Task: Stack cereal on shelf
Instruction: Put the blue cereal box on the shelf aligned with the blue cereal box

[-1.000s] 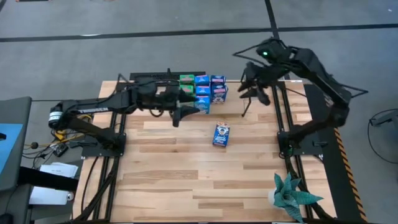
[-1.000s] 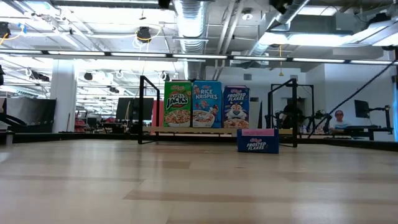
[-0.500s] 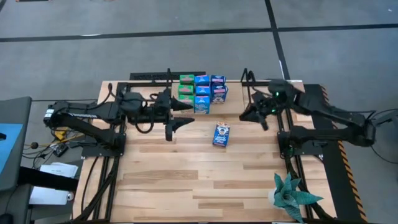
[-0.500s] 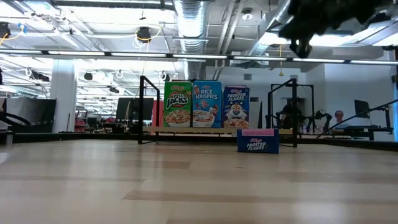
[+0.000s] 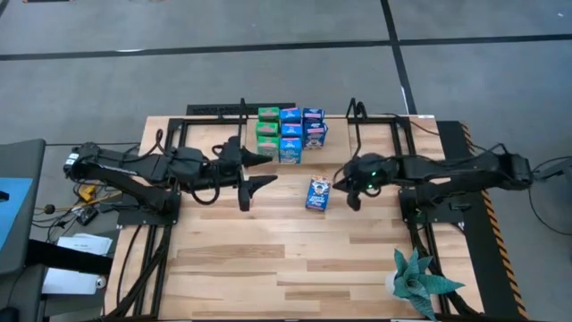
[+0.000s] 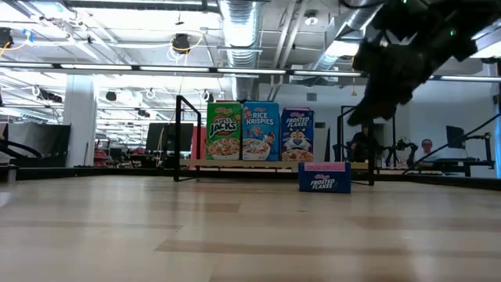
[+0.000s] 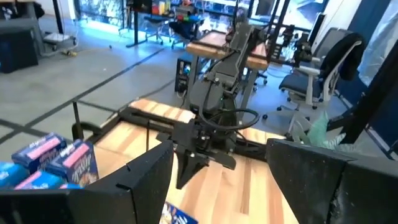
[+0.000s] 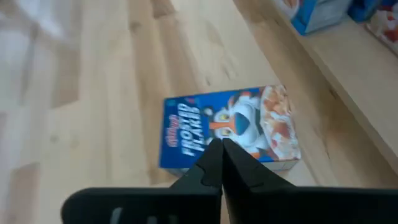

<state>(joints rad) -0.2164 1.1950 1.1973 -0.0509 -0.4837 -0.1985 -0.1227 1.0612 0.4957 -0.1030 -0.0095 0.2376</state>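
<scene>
While the right hand (image 5: 350, 190), fingers pressed together and empty, hovers just beside a Frosted Flakes box (image 5: 318, 192) lying flat on the desk (image 5: 268, 259), the left hand (image 5: 253, 168) waits spread wide near the cereal boxes (image 5: 290, 132) stacked on the shelf (image 6: 235, 164).

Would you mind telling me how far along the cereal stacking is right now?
Mostly done: the stacked boxes already stand on the shelf. In hand: the right end effector, shut and empty, hangs beside the Frosted Flakes box lying on the table. Left: grasping and shelving that box. The left end effector waits open nearby.
</scene>
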